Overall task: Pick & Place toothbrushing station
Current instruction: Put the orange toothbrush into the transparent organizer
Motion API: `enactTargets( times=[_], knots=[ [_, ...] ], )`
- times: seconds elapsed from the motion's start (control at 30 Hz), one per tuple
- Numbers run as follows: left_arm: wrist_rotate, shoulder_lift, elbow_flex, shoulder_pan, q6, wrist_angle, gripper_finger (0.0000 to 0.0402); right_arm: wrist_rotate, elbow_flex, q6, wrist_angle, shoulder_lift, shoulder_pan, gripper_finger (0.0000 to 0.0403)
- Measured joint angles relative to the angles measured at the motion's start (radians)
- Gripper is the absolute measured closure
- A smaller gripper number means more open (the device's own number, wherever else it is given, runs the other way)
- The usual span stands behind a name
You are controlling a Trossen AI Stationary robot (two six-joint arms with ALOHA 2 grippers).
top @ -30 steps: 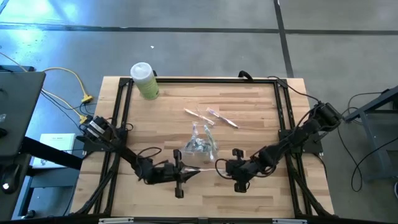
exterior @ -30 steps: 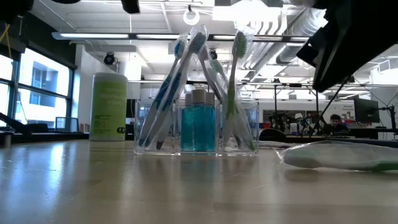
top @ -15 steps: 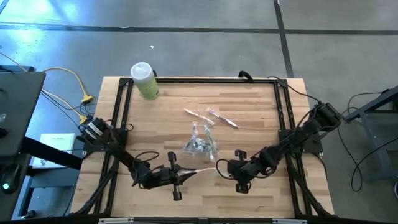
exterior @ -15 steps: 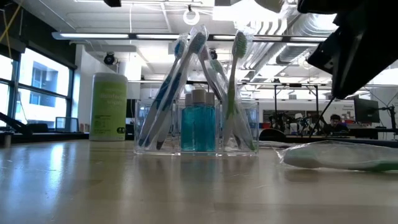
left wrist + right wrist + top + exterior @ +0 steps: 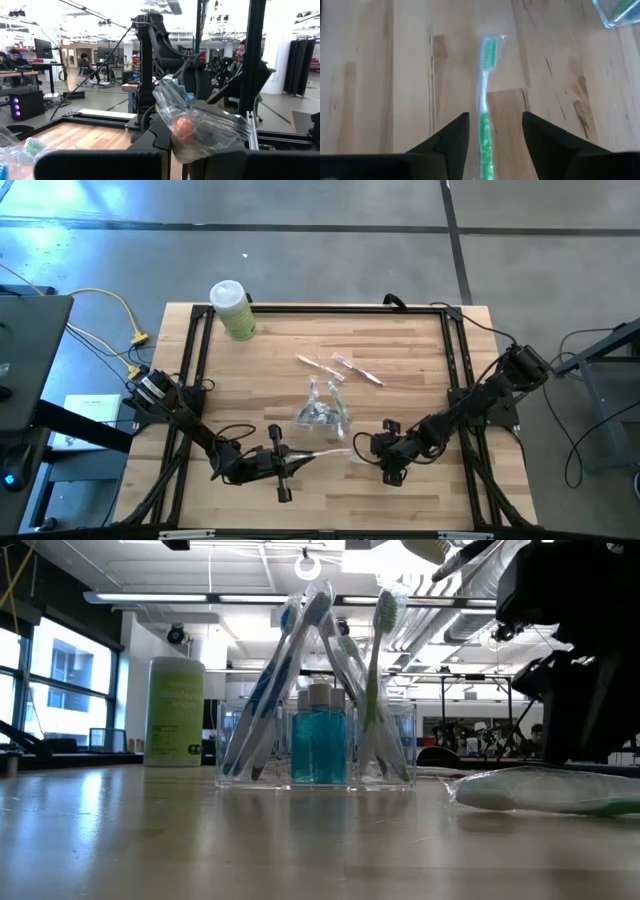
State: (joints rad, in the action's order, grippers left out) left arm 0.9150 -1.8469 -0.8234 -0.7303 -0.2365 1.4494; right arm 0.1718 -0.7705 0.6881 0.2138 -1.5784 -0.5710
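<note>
My right end effector (image 5: pixel 492 135) is open, straddling the wrapped toothbrush (image 5: pixel 486 85) on the worktop (image 5: pixel 380 75); handle between fingers, axis straight ahead. Left end effector (image 5: pixel 283 467) shut on bag (image 5: pixel 200 125).

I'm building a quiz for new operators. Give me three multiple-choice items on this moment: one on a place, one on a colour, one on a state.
1. Where does the green canister stand?
A. at a far corner of the table, on the left arm's side
B. between the two arms
C. inside the clear holder

2. What colour is the liquid in the small bottle in the clear holder?
A. red
B. blue
C. yellow

3. How do the right gripper jaws stand over the wrapped green toothbrush?
A. clamped shut on it
B. apart, either side of it
C. out of sight

Key: 1 A, the high view shows it at that corner; 2 B, the low view shows blue; 3 B, the right wrist view shows a gap on each side.
</note>
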Motion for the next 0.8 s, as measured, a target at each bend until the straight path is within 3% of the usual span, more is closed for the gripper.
enactTargets(
  times=[0.3, 0.57, 0.73, 0.8],
  knots=[
    [0.025, 0.003, 0.000, -0.032, -0.011, 0.002, 0.0385, -0.040, 0.010, 0.000, -0.011, 0.000, 0.011, 0.0231],
    [0.266, 0.093, 0.001, -0.167, -0.111, -0.012, 0.0385, -0.041, 0.010, 0.008, -0.011, 0.000, 0.011, 0.0231],
    [0.574, 0.169, 0.001, -0.246, -0.190, -0.011, 0.0385, -0.041, 0.010, 0.021, -0.012, 0.000, 0.011, 0.0231],
    [0.628, 0.195, 0.001, -0.266, -0.186, -0.010, 0.0385, -0.041, 0.010, 0.023, -0.014, 0.000, 0.011, 0.0231]
  ],
)
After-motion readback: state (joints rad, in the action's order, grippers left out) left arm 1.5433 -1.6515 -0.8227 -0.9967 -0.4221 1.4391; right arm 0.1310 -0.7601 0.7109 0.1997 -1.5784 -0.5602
